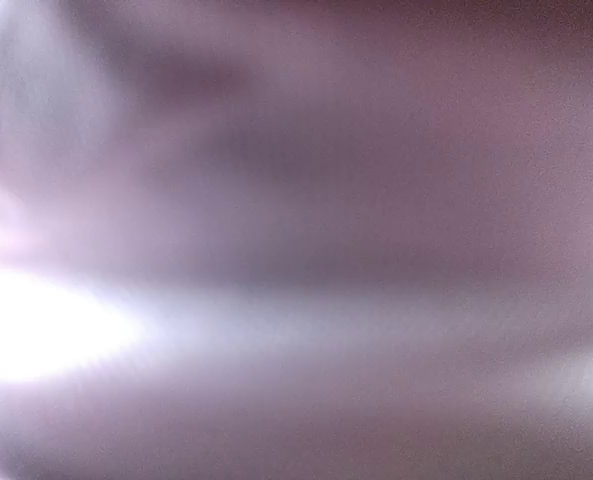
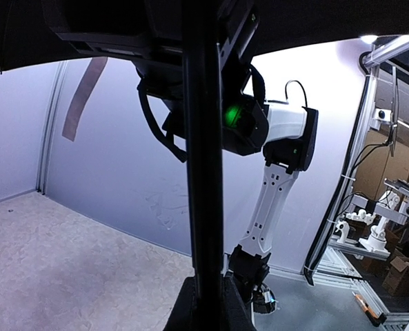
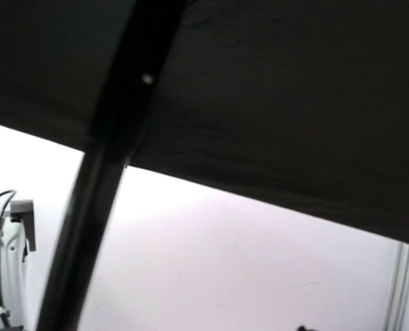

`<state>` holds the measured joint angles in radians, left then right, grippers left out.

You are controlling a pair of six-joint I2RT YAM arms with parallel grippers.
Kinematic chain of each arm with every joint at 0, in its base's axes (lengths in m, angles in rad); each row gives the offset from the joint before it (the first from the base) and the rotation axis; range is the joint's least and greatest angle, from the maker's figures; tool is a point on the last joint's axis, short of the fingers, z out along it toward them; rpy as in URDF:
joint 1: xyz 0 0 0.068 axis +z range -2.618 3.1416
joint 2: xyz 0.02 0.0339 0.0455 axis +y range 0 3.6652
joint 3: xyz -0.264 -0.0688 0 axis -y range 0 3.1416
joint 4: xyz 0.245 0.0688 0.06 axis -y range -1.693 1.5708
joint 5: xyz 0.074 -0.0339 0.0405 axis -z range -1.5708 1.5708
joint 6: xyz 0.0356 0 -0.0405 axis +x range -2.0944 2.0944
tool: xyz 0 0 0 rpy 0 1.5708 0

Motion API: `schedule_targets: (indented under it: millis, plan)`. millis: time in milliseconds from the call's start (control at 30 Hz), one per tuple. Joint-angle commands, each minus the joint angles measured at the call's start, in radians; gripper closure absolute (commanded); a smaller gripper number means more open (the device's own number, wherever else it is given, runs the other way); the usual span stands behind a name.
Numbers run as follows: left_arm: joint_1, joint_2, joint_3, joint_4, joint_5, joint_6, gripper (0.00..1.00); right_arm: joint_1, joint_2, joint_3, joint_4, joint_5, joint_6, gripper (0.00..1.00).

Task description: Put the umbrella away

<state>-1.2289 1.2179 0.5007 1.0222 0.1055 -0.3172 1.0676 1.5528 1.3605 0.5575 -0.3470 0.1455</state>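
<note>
Blurred pale pink fabric of the open umbrella (image 1: 296, 240) fills the whole top view and hides both arms and the table. In the left wrist view its thin black shaft (image 2: 203, 172) runs straight up from my left gripper (image 2: 207, 307), which is shut on it, one black finger (image 2: 182, 310) on either side. The black lining (image 2: 18, 34) spreads overhead. My right gripper (image 2: 190, 48) is a dark shape high up at the shaft under the canopy; how its jaws stand is lost in shadow. The right wrist view shows shaft (image 3: 87, 221) and lining (image 3: 273, 103).
The white right arm (image 2: 270, 207) rises just behind the shaft. Speckled table surface (image 2: 52, 255) lies to the left, with a pale back wall (image 2: 107, 158) bearing a tape strip (image 2: 83, 96). A metal frame post (image 2: 352, 172) and other robots (image 2: 373, 234) stand at the right.
</note>
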Motion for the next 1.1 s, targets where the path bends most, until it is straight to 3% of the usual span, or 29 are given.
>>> schedule_targets:
  millis: [0,167,400,567,800,1067]
  plan:
    - [0.039,0.018,0.040,0.031,0.027,-0.045,1.00,-0.004,-0.008,0.009,-0.022,-0.063,-0.006,0.40]
    - [0.120,0.031,0.029,0.037,0.057,-0.090,1.00,-0.058,-0.043,-0.031,-0.057,-0.045,-0.003,0.28]
    - [0.190,0.066,0.091,0.004,0.180,-0.014,1.00,-0.169,-0.116,-0.137,-0.083,-0.024,-0.014,0.24]
    - [0.195,0.137,0.118,0.088,0.324,-0.018,1.00,-0.170,-0.071,-0.091,-0.103,-0.101,-0.064,0.09]
    - [0.211,0.204,0.117,0.209,0.394,-0.100,1.00,-0.169,0.070,0.029,-0.107,-0.206,-0.013,0.12]
    - [0.275,0.236,0.096,0.324,0.428,-0.215,1.00,-0.172,-0.020,-0.073,-0.089,-0.206,-0.053,0.15]
